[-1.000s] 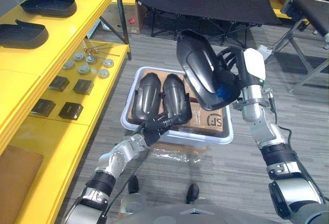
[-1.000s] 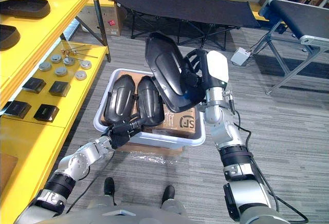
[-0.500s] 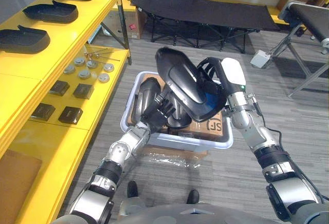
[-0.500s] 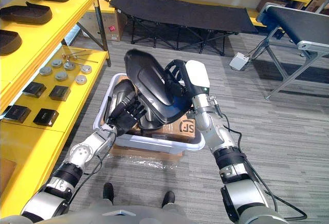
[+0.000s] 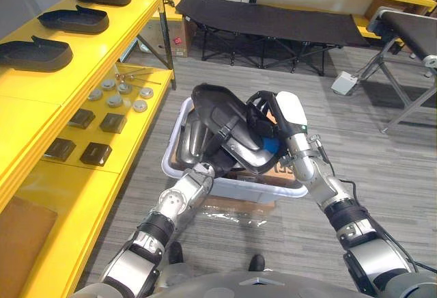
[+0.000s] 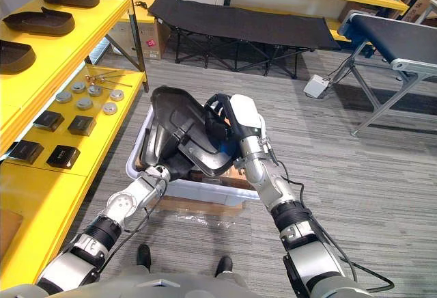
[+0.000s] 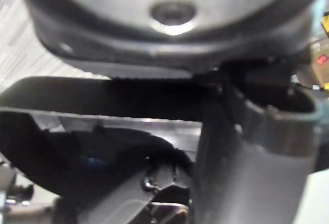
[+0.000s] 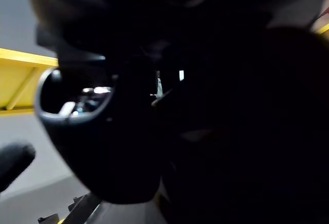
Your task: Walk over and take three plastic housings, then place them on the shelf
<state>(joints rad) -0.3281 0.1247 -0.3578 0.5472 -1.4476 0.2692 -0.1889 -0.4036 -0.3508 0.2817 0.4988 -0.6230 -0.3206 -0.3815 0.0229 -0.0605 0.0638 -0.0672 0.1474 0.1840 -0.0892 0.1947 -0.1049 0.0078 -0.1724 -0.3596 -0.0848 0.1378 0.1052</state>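
Frame centre: glossy black plastic housing (image 5: 222, 117) tilted above white plastic bin (image 5: 235, 187) | right hand (image 5: 273, 117) curled round its right edge, carrying it | left hand (image 5: 207, 166) beneath, seemingly steadying the bulky shell; fingers hidden, can't tell | yellow shelf (image 5: 68, 72) upper left, likely destination

Bright, even room light in both eye views; right wrist view very dark.

We see a black plastic housing (image 5: 229, 130) tilted above the bin (image 5: 232, 187), a second housing (image 5: 189, 141) inside it, and three housings (image 5: 74, 19) along the shelf (image 5: 102, 52).
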